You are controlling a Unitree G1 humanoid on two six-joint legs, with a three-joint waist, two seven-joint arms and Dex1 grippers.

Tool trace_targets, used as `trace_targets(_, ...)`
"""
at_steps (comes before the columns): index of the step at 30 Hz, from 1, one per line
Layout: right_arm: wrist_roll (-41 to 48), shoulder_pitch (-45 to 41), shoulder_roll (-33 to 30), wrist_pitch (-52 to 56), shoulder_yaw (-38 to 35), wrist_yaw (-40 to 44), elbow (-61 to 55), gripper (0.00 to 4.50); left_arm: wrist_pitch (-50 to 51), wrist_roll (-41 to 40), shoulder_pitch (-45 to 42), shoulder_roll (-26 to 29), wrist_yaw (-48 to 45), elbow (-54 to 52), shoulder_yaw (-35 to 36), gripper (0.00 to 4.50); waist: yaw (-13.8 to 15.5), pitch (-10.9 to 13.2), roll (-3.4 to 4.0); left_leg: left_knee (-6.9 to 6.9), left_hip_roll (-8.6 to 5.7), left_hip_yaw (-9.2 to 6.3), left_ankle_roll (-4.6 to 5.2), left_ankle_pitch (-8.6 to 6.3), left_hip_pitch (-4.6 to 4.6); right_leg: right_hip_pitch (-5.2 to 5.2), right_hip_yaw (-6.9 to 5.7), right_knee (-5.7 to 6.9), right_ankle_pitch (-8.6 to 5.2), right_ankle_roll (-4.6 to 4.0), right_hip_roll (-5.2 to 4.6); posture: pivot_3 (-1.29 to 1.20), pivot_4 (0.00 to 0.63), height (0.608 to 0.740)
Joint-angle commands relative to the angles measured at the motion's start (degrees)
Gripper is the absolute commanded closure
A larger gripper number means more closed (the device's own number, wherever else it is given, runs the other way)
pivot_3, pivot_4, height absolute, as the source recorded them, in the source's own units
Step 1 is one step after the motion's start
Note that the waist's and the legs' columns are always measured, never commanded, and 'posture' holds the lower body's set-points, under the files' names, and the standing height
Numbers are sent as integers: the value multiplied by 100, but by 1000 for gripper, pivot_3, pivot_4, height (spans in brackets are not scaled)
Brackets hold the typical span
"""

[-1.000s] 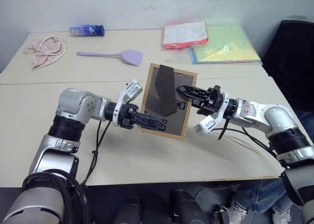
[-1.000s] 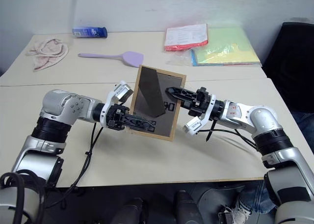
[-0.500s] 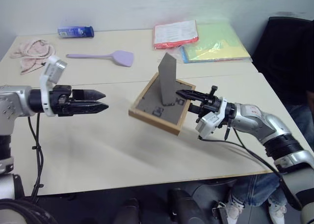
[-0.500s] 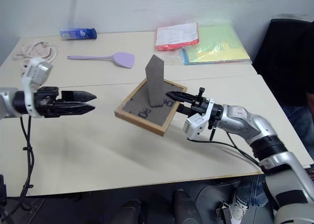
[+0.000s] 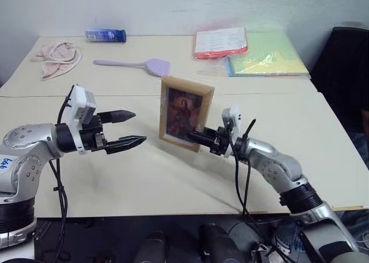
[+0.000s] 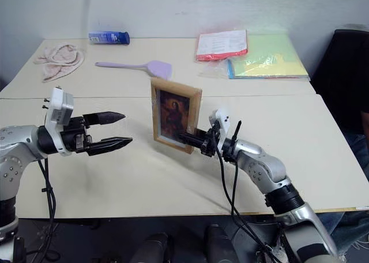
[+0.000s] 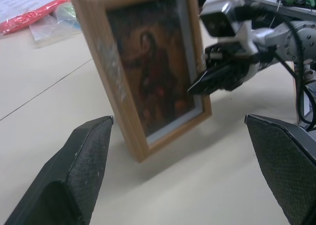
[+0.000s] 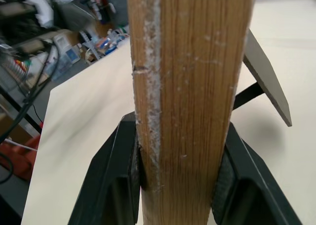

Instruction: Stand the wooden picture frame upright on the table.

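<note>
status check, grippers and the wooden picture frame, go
Left gripper open, clear of frame. Right gripper shut on small light-wood picture frame, upright above pale beige table, picture side facing robot. Nothing in the way.

Office or lab workroom
Pale tabletop [image 5: 173, 176] against a bare wall, coloured paper folders [image 5: 266, 58] at the far edge, cluttered cables and equipment nearby.

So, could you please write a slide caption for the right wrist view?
Right end effector shut on the edge of the wooden picture frame, whose fold-out stand is open behind, above the table.
</note>
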Motion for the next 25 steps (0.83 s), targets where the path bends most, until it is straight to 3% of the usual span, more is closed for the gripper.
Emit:
trace_targets(1, -558, 159, 193, -277, -243, 260, 202, 3235, -135, -89, -97, -7, 77, -106, -48, 0, -8, -2, -2, 0, 0, 1, 0, 0, 0, 0, 1, -1, 0, 0, 0, 0, 150, 740)
trace_targets(4, -859, 396, 265, -304, -284, 481, 139, 3235, -203, -46, -176, 36, 34, 23, -145, 0, -12, -3, -1, 0, 0, 3, -1, 1, 4, 0, 2, 3, 0, 0, 1, 0, 150, 740)
trace_targets(11, -1146, 803, 33, 88, -599, 667, -603, 850, -349, 21, -372, 63, -124, 465, -369, 0, -6, -3, -3, -1, -3, 3, -1, 0, 4, 0, 2, 3, 0, 0, 0, 0, 150, 740)
trace_targets(14, -1086, 1076, -500, 536, -938, 682, -1272, 19, -459, 95, -430, 79, -241, 640, -517, 0, -5, -3, -2, -4, -2, 2, -2, 0, 3, -3, 2, 4, 0, 0, 1, 0, 150, 740)
trace_targets(21, 641, 2044, -2824, 2162, -3405, 1618, -2818, 19, -802, 299, -727, 189, -564, 1215, -728, 0, 118, 1, 2, -2, -6, 4, 13, -8, -2, 1, 3, -26, 1, 1, -3, 0, 150, 740)
trace_targets(25, 1264, 2299, -3304, 2594, -4167, 2013, -2993, 19, -1073, 435, -831, 173, -657, 1444, -786, 0, 117, -4, -5, -6, 5, 5, 33, -20, 13, 6, 4, -19, 0, 1, 9, 0, 150, 740)
